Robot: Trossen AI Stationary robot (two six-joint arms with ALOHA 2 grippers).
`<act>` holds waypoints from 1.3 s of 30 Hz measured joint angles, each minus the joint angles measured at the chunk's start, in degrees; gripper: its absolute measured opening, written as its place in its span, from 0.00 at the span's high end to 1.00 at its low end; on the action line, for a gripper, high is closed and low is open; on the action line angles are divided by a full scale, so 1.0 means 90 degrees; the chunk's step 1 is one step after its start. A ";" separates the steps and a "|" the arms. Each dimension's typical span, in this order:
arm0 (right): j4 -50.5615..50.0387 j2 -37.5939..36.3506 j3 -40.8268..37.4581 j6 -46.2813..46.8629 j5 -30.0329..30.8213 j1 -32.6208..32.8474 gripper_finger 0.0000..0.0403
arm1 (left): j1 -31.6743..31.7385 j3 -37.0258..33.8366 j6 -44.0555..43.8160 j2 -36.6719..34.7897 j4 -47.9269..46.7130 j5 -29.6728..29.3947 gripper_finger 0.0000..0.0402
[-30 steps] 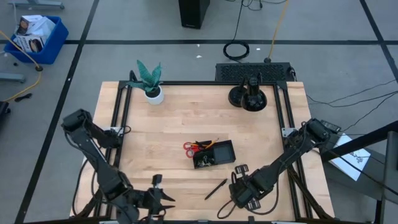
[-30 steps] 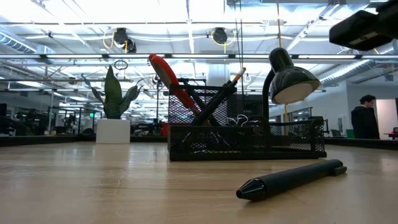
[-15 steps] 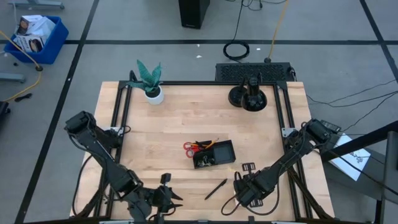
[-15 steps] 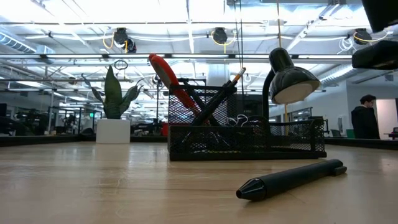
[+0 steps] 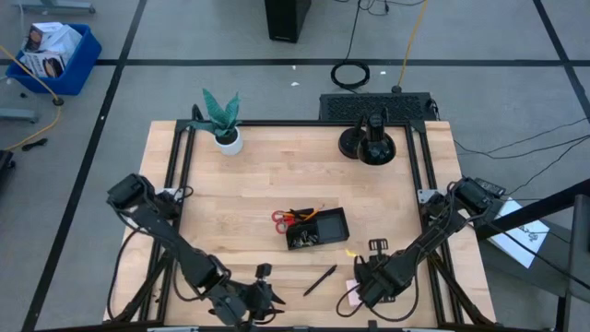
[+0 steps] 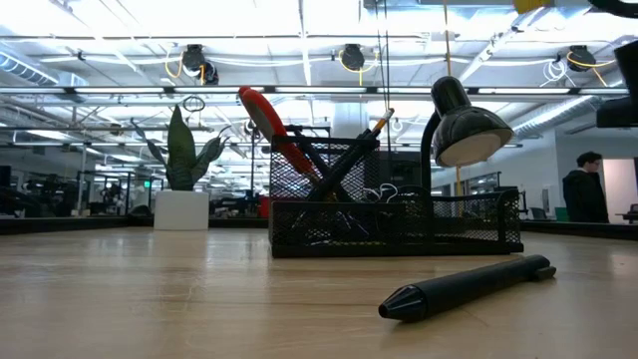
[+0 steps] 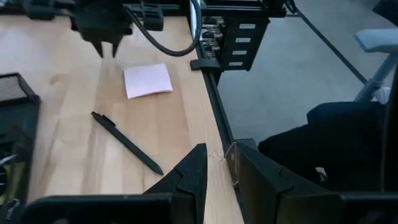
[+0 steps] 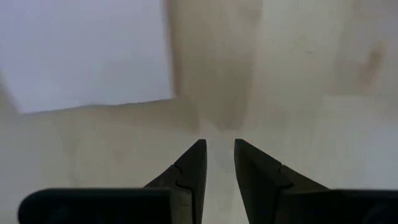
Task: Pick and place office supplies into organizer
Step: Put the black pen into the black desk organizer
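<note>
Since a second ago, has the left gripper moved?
Yes. In the high view the left gripper has slid along the table's front edge toward the black pen, which lies where it was.

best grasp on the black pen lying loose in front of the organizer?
Grip the pen at mid-barrel, coming straight down. It lies flat and diagonal on the bare table, apart from the organizer and the pink sticky-note pad, so the fingers would likely do best set across its long axis, turned to match the slant. The barrel looks even along its length in the low view.
</note>
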 joint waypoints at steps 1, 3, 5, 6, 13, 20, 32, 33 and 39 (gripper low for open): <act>-0.0034 0.0000 -0.0022 0.0083 0.0077 -0.0002 0.82 | 0.0026 0.0000 -0.0016 0.0076 0.0076 0.0027 0.78; -0.0128 -0.0014 -0.0038 0.0211 0.0223 -0.0005 0.82 | 0.0087 0.0000 -0.0013 0.0232 0.0292 0.0050 0.78; -0.0172 -0.0064 -0.0038 0.0335 0.0409 -0.0002 0.82 | 0.0174 0.0000 -0.0028 0.0382 0.0520 0.0105 0.78; -0.0177 -0.0106 -0.0038 0.0379 0.0514 -0.0002 0.82 | 0.0218 0.0000 -0.0051 0.0450 0.0564 0.0178 0.78; -0.0186 -0.0663 -0.0041 0.0690 0.1037 0.0026 0.82 | 0.0506 0.0000 -0.1052 0.0727 0.0679 0.0238 0.78; -0.0083 -0.1508 -0.0150 0.1324 0.2054 0.0217 0.82 | 0.0621 0.0005 -0.1615 0.0762 0.0940 0.0013 0.78; 0.1562 -0.2813 -0.0931 0.1389 0.3186 0.0566 0.82 | 0.0554 0.0791 -0.1576 0.1161 0.0219 -0.0237 0.78; 0.1772 -0.2908 -0.1047 0.1315 0.3198 0.0571 0.82 | 0.0585 0.1017 -0.1585 0.1276 -0.0129 -0.0242 0.78; 0.3212 -0.3414 -0.1725 0.0809 0.3199 0.0576 0.82 | 0.0798 0.2400 -0.1918 0.1915 -0.1998 -0.0248 0.78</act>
